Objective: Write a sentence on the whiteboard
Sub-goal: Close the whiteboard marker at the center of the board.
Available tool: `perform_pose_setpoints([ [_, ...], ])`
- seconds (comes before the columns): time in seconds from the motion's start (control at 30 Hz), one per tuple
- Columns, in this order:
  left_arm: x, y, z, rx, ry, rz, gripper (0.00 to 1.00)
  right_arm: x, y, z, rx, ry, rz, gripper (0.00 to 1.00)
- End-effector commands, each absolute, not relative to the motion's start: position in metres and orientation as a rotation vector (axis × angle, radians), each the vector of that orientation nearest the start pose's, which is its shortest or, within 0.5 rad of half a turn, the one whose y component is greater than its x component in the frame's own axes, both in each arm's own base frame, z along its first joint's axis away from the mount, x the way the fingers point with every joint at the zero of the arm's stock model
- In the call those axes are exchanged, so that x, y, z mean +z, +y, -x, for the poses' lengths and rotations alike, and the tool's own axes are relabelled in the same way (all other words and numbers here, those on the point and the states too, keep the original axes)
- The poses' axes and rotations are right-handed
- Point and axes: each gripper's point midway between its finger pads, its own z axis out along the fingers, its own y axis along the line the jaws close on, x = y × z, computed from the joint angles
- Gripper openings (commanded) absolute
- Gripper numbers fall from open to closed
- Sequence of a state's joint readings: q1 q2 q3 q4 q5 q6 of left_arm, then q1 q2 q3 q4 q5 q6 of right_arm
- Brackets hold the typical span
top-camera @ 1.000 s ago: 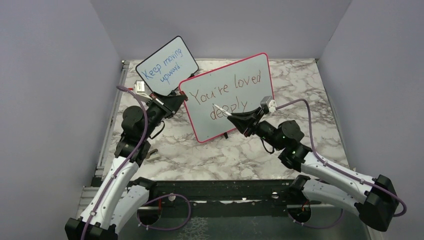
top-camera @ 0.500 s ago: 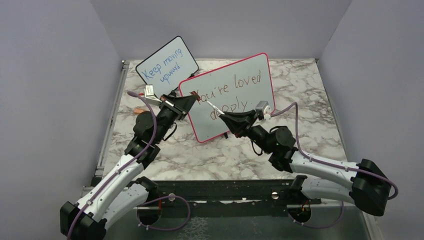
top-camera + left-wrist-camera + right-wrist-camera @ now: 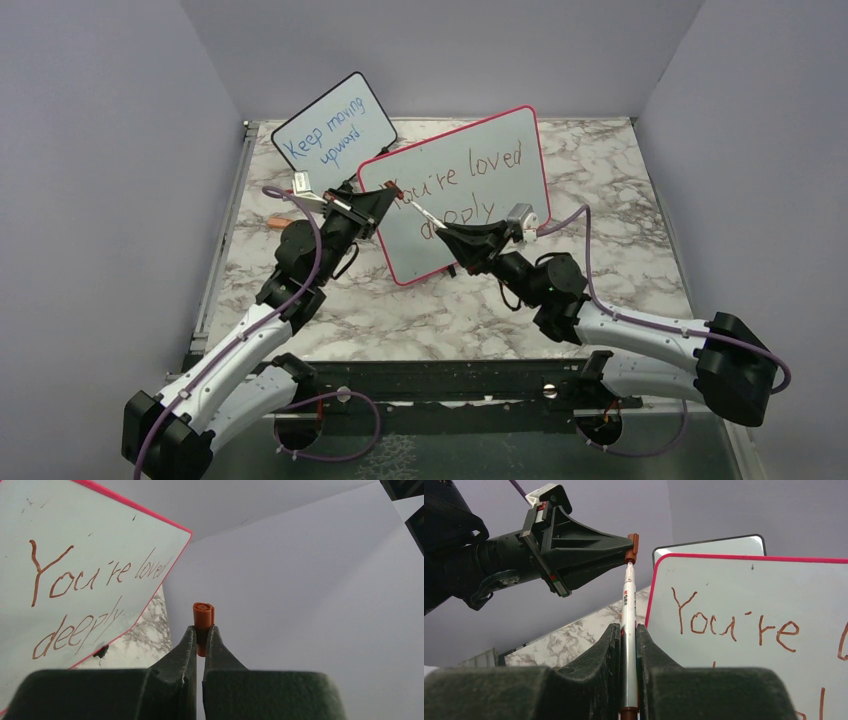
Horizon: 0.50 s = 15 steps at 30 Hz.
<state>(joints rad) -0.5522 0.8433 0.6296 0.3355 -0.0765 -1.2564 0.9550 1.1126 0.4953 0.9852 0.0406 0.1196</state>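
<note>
Capping could be spoiled by a skewed push: the cap (image 3: 203, 612) is pinched by the left gripper (image 3: 200, 631), the marker (image 3: 628, 600) clamped by the right gripper (image 3: 628, 630), near the whiteboard (image 3: 520, 195) where the sentence (image 3: 455, 180) is written.

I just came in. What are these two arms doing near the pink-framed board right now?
The writing looks finished: the sentence "You're loved deeply" stands in brownish-red on the whiteboard. The right gripper is shut on the marker, and the left gripper is shut on the orange-brown cap. They meet in front of the board's left side, cap at the marker's tip, so the arms appear to be capping it. A smaller board with blue writing stands behind.
</note>
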Motion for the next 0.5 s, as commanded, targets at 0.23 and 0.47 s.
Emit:
perform_pose_setpoints([
  [0.23, 0.3431, -0.21, -0.2839, -1.455, 1.458, 0.648, 0.0, 0.3193, 0.3182, -0.2233, 0.915, 1.12, 0.482, 0.0],
  [0.47, 0.3432, -0.2112, -0.2829, -1.47, 1.456, 0.65, 0.0, 0.3173, 0.3189, -0.2247, 0.913, 1.127, 0.48, 0.01],
])
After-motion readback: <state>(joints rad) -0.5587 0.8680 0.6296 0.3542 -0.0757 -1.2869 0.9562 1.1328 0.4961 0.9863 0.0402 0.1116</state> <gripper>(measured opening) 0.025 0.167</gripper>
